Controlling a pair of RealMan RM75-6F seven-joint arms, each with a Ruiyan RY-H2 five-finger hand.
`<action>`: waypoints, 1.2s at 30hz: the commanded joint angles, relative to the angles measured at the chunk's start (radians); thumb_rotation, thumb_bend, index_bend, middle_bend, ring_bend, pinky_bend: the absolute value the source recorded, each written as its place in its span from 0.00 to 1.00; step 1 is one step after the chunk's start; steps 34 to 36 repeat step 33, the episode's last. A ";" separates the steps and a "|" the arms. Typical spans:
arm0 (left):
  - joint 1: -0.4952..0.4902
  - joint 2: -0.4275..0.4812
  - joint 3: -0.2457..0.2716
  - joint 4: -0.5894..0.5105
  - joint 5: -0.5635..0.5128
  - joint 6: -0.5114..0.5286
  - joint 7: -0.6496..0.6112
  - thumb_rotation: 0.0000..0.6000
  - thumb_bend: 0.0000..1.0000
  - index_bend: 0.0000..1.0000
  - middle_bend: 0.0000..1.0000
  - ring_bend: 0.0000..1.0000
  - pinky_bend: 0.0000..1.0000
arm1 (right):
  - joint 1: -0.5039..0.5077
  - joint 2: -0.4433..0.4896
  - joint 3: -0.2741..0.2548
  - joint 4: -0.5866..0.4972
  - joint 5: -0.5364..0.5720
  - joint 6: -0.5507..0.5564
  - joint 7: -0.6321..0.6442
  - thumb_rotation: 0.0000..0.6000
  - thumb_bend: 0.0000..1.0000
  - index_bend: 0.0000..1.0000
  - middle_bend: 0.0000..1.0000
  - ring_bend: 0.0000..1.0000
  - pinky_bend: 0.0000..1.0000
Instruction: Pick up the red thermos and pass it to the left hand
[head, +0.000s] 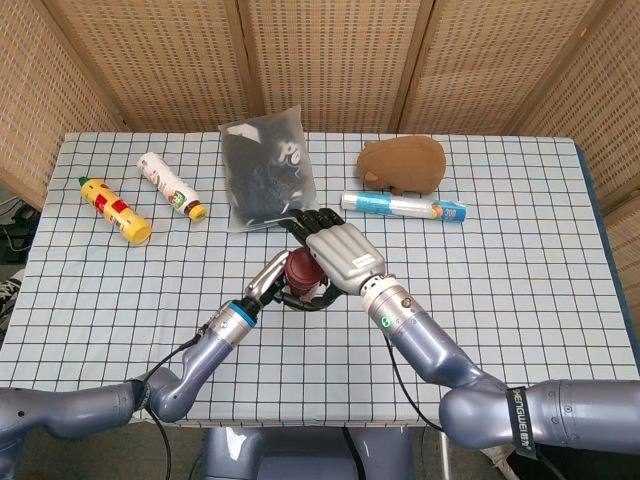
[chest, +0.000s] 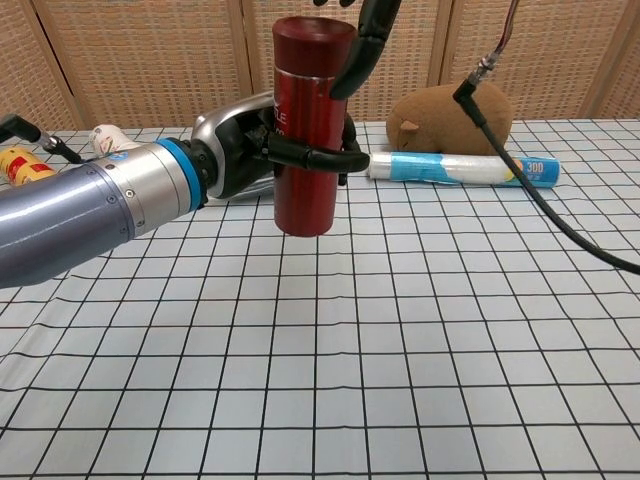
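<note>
The red thermos (head: 300, 270) hangs upright above the middle of the checked table, clear of the cloth in the chest view (chest: 308, 130). My left hand (head: 272, 283) grips it around the middle, its fingers (chest: 310, 156) wrapped across the front. My right hand (head: 341, 251) sits over the thermos top with its fingers stretched out and apart toward the black bag. In the chest view only some right fingers (chest: 362, 45) show, one lying against the thermos' upper right edge.
At the back of the table lie a black bag (head: 264, 180), a brown plush toy (head: 402, 165) and a blue-and-white tube (head: 403, 206). A white bottle (head: 171, 185) and a yellow bottle (head: 114, 209) lie at the far left.
</note>
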 joint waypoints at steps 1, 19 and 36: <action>0.002 0.001 0.001 -0.001 0.000 0.000 0.001 1.00 0.16 0.70 0.54 0.50 0.37 | -0.012 0.037 0.001 -0.022 -0.013 0.012 0.009 1.00 0.00 0.00 0.00 0.00 0.00; 0.059 0.086 0.035 -0.062 0.065 0.041 -0.056 1.00 0.17 0.71 0.55 0.50 0.37 | -0.580 0.119 -0.299 0.264 -0.822 0.391 0.244 1.00 0.00 0.00 0.00 0.00 0.00; 0.110 0.160 0.063 -0.160 0.071 0.078 -0.036 1.00 0.22 0.71 0.55 0.50 0.37 | -0.826 -0.191 -0.417 0.736 -1.043 0.488 0.380 1.00 0.00 0.00 0.00 0.00 0.00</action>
